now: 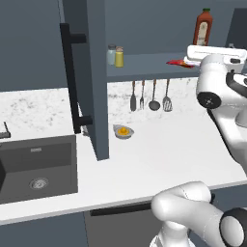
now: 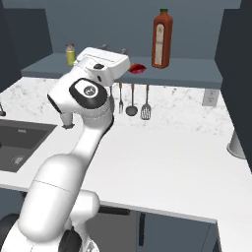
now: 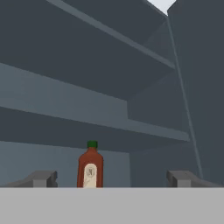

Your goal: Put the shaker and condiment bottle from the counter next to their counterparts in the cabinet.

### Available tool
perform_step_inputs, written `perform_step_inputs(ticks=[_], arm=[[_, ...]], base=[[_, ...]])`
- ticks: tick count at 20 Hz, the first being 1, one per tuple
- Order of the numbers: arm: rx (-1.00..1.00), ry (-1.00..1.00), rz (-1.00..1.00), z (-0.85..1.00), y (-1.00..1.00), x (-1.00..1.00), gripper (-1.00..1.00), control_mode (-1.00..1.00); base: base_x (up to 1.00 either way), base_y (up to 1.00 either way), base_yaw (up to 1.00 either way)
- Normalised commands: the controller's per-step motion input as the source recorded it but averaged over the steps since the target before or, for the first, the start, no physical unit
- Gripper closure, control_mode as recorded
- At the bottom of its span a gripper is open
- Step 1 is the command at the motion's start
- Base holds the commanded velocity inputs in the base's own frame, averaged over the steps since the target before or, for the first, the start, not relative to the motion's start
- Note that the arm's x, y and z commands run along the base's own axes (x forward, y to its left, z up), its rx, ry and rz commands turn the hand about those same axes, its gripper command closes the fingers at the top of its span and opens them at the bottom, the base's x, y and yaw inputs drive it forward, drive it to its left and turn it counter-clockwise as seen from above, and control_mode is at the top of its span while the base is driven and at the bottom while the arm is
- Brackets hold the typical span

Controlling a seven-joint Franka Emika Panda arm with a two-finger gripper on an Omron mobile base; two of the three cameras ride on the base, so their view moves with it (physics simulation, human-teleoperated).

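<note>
The small yellow shaker (image 1: 119, 57) (image 2: 71, 54) stands on the cabinet shelf (image 1: 144, 65), right beside the pale grey-blue shaker (image 1: 111, 54). The slim red condiment bottle (image 1: 175, 61) (image 2: 138, 68) lies on its side on the same shelf, a little left of the tall red-brown bottle with a green cap (image 1: 203, 28) (image 2: 162, 38) (image 3: 90, 166). My gripper (image 3: 112, 179) (image 2: 113, 49) is level with the shelf, in front of it, between the shakers and the tall bottle. Its fingers (image 3: 42, 178) stand wide apart with nothing between them.
The cabinet door (image 1: 91, 77) with its black bar handle (image 1: 71, 77) hangs open over the white counter (image 1: 159, 154). A dark sink (image 1: 38, 169) is at the left. A small dish with something orange (image 1: 123, 131) sits on the counter, and utensils (image 1: 150, 95) hang on the back wall.
</note>
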Motion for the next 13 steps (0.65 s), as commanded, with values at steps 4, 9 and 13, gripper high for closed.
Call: perform_step_inputs(ticks=[4, 9, 13], arm=[[-0.02, 0.03, 0.00, 0.00, 0.29, -1.00, -1.00, -1.00], [-0.06, 0.19, 0.00, 0.09, 0.43, -1.00, -1.00, -1.00], [-0.16, 0.42, 0.00, 0.15, 0.62, -1.00, -1.00, -1.00]], base=[[0.00, 0.00, 0.00], [0.00, 0.00, 0.00], [0.00, 0.00, 0.00]])
